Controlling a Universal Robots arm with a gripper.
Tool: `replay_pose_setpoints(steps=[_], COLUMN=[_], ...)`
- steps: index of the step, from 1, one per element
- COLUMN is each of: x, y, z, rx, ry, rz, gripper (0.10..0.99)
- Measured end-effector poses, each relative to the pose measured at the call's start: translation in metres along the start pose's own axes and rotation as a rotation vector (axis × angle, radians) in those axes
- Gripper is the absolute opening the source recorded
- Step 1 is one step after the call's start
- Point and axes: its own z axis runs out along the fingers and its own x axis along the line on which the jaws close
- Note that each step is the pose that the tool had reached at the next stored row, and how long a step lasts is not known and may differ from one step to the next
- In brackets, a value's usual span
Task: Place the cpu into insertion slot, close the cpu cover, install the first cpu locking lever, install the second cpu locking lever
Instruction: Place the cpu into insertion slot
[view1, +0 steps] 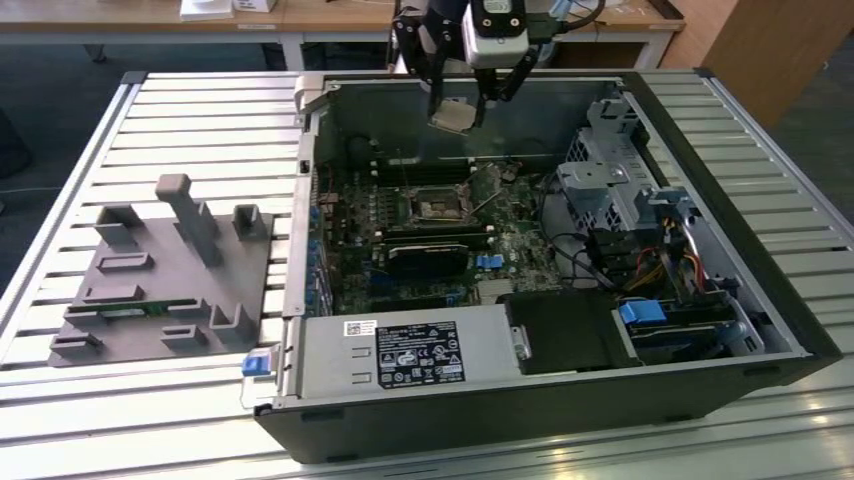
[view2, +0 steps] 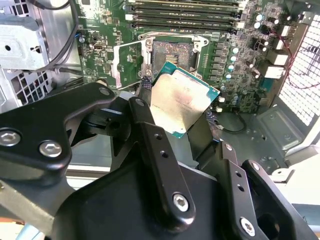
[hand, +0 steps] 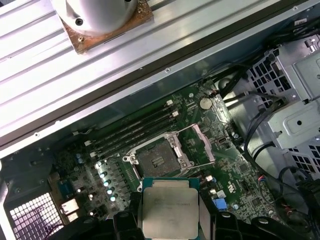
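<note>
pincer: black two-finger pincer (view1: 463, 103) clamped on the small flat square silvery-beige cpu (view2: 182, 102) | cpu: held tilted in the air above the open black computer case (view1: 400, 430) | square dark-centred insertion slot (hand: 157, 160): uncovered (thin silvery cpu cover (view2: 120, 75) swung open beside it)

Slatted metal table (view1: 200, 120), wooden desk (view1: 347, 15) behind

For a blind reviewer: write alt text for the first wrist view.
The gripper holds the cpu, metal face towards the camera, over a motherboard inside an open computer case. Beyond the chip, the slot sits empty, its cover swung open.
</note>
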Motion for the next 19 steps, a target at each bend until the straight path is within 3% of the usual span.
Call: replay_pose_setpoints(steps=[19], x=[0.0000], y=[0.0000], z=[0.0001], rx=[-0.001], ry=[-0.0049], rz=[0.055], gripper=[0.537])
